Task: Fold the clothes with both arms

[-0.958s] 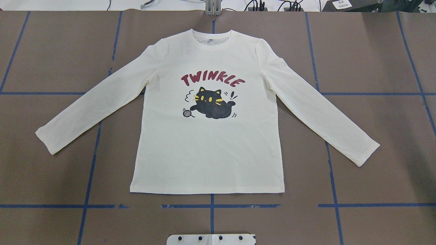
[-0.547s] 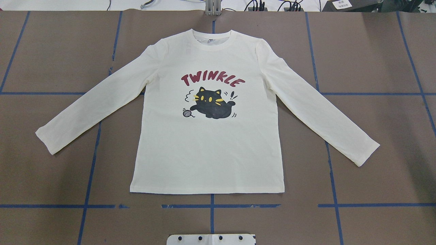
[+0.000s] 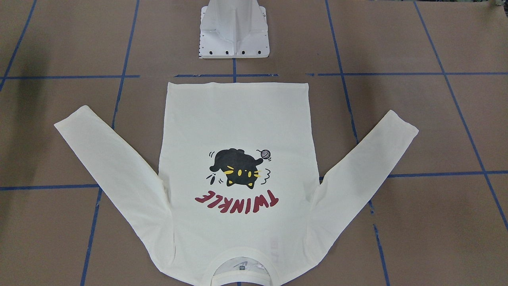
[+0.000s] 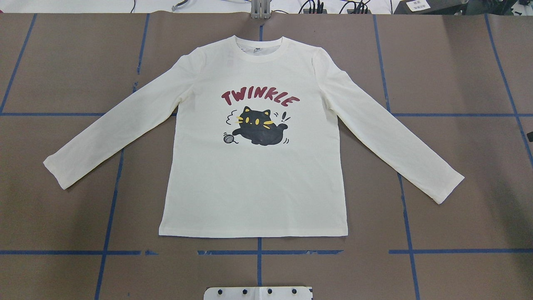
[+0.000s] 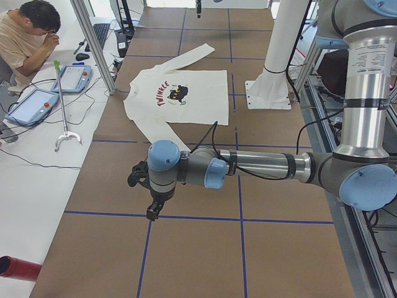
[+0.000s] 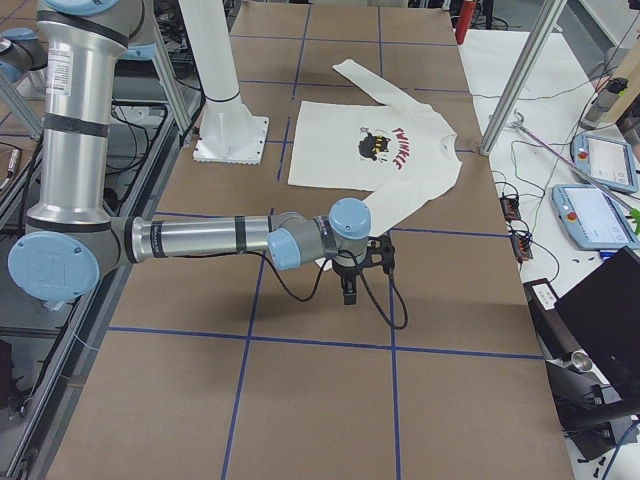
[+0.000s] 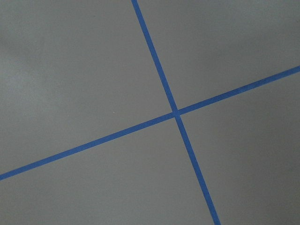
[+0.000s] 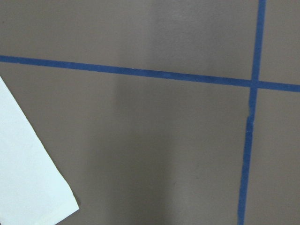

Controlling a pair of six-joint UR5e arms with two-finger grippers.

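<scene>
The clothes are one cream long-sleeved T-shirt [image 4: 254, 175] lying flat with its print up, sleeves spread and collar [image 4: 261, 49] at the far side. It also shows in the front-facing view as the T-shirt [image 3: 238, 119]. My left gripper [image 5: 151, 215] hangs over bare table past the near sleeve, and I cannot tell if it is open or shut. My right gripper [image 6: 347, 294] hovers just beyond the other cuff [image 8: 33, 187], and I cannot tell its state either. A dark sliver [image 4: 530, 136] shows at the overhead view's right edge.
The white pedestal base [image 3: 234, 43] stands on the robot's side of the hem. Blue tape lines [image 7: 176, 112] grid the brown table. A person [image 5: 28, 37] sits at a side bench with teach pendants [image 5: 71, 77]. Metal posts [image 6: 520, 75] stand at the table's far edge.
A small dark sliver has come in at the right edge of the overhead view. The T-shirt has not moved.
</scene>
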